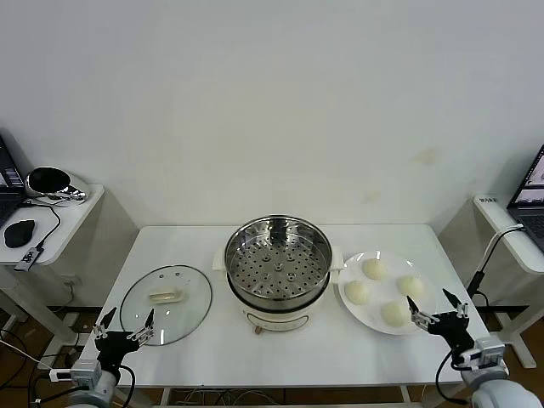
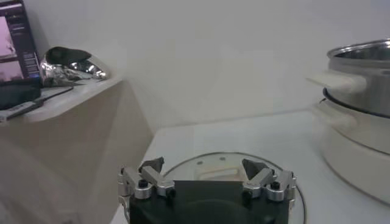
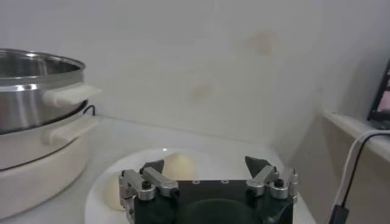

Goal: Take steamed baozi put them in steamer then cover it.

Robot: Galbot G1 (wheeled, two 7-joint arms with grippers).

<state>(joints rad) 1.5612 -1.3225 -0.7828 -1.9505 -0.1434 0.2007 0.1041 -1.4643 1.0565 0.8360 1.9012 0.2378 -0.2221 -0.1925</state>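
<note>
1. At the table's front right corner, our right gripper (image 1: pixel 435 312) hung with jaws wide and empty; the nearest steamed baozi (image 1: pixel 394 314) lay just beside it, toward the centre.
2. All four sat on the white plate (image 1: pixel 427 301), nearer this arm.
3. Mid-table, the steamer (image 1: pixel 278 262) stood uncovered, its tray bare.
4. Near the front left corner, our left gripper (image 1: pixel 126 329) gaped empty beside the cover (image 1: pixel 166 303).

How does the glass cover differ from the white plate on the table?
The cover is clear glass with a cream handle and lies left of the steamer; the plate is opaque white and lies on its right. The cover carries nothing; the plate holds four baozi. Both are round and flat.
</note>
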